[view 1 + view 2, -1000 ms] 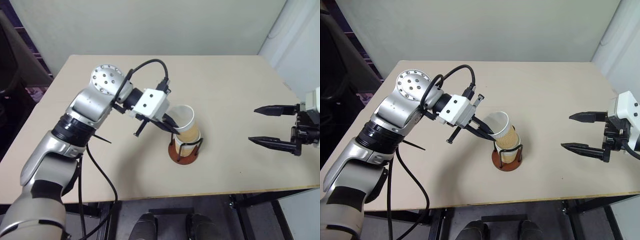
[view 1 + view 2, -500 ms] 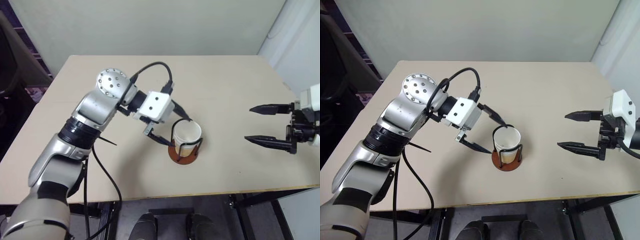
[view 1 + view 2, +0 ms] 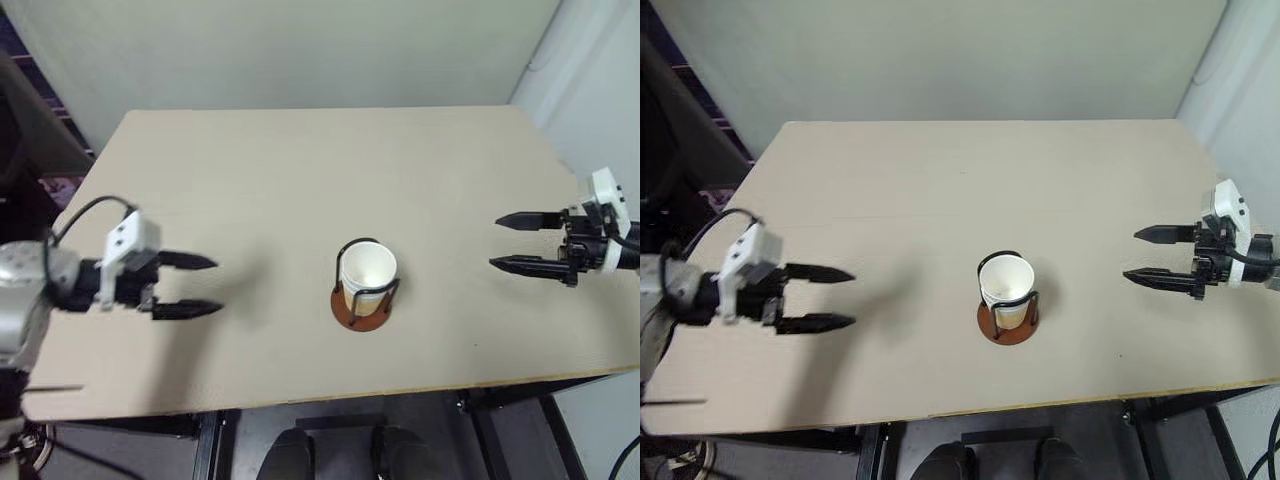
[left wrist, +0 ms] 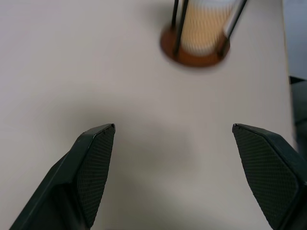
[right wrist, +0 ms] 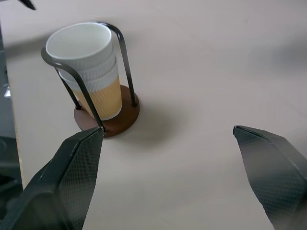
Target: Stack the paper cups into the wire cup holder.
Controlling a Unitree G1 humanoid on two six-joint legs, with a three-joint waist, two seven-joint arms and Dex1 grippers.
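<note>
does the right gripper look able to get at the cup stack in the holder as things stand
Probably yes. The right gripper is open and aimed across bare table at the paper cups. Only the wire cup holder loops around the stack might hinder a side grasp.

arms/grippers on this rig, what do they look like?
Left gripper: two black tapered fingers on a white block, black cable looping to a silver-grey arm. Right gripper: the same black fingers on a white block. Up close the finger pads show a fine woven texture.
</note>
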